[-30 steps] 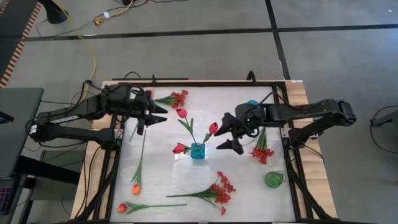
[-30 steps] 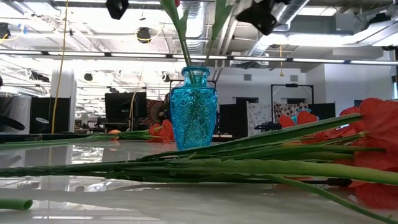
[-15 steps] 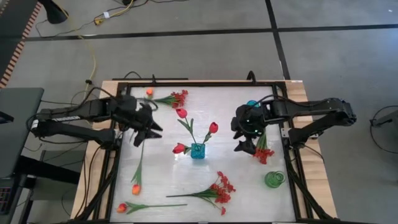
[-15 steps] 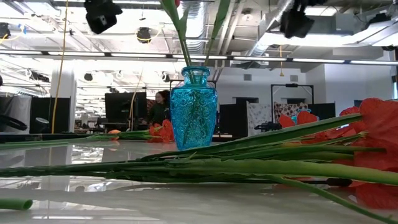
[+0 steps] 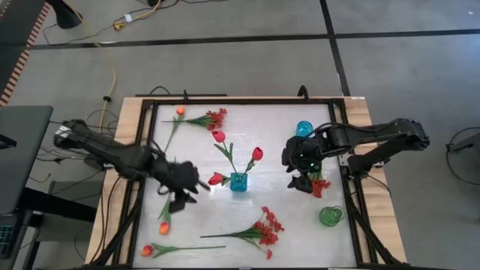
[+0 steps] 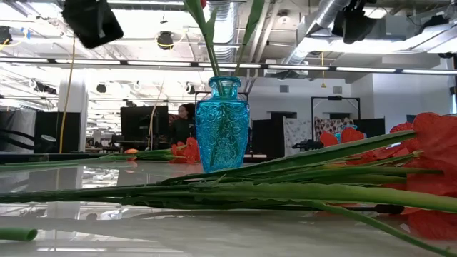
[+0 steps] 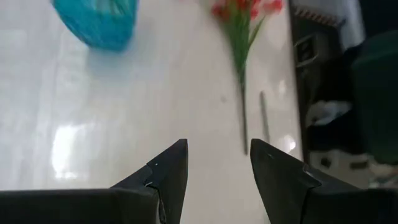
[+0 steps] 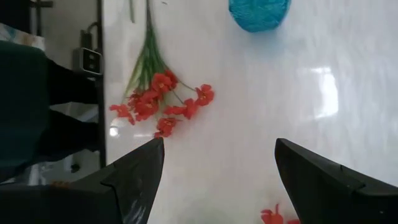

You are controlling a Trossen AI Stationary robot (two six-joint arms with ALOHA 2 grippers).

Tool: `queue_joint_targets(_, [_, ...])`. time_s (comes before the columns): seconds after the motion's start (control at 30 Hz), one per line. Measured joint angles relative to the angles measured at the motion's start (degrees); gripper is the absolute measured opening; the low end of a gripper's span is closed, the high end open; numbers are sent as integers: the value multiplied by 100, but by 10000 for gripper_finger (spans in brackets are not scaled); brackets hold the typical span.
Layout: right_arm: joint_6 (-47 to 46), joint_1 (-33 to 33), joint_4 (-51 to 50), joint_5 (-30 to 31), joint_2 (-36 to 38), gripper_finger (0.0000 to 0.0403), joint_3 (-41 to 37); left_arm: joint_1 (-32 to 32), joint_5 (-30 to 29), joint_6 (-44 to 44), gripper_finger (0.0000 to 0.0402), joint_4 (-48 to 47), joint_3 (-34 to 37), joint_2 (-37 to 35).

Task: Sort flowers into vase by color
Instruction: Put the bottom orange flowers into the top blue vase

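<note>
Overhead and wrist views of 2 dark jointed arms above a glossy white table framed in black rail. The left arm reaches in from the table's left edge and bends toward the centre; the left gripper hangs above the table just left of the blue vase, near the stem of 1 orange tulip. Its 2 tapered dark fingers stand apart with bare table between them, holding nothing. The right arm extends from the right edge and folds back on itself; the right gripper points down beside a bushy spray of small red blossoms near the right edge. Its fingers are spread wide and empty.

The blue vase is translucent patterned glass with a narrow neck, standing upright at the table's centre and holding 3 red tulips on thin green stems. A second spray of red blossoms lies toward the front edge, a third near the back edge. A second orange tulip lies at the front-left corner. A green vase stands near the front-right corner, and a second blue vase toward the back right.
</note>
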State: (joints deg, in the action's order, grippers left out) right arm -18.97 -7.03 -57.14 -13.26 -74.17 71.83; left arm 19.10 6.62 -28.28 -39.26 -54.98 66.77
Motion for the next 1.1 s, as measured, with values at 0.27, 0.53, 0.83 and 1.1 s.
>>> queue_joint_targets(0.27, [-15, -92, -587, 140, 0, 330, 0, 705, 79, -36, 162, 1236, 0, 1542])
queue_joint_targets(0.53, [349, -91, -1186, 138, 0, 330, 0, 1139, -111, -278, 162, 3244, -1, 2913])
queue_joint_targets(0.83, [1021, -31, -1311, 138, 0, 330, 0, 1428, -1612, -216, 162, 4462, -328, 4197])
queue_joint_targets(1.1, [1500, -33, -1518, 130, 0, 330, 0, 1428, -1742, 133, 162, 4437, -1023, 5000])
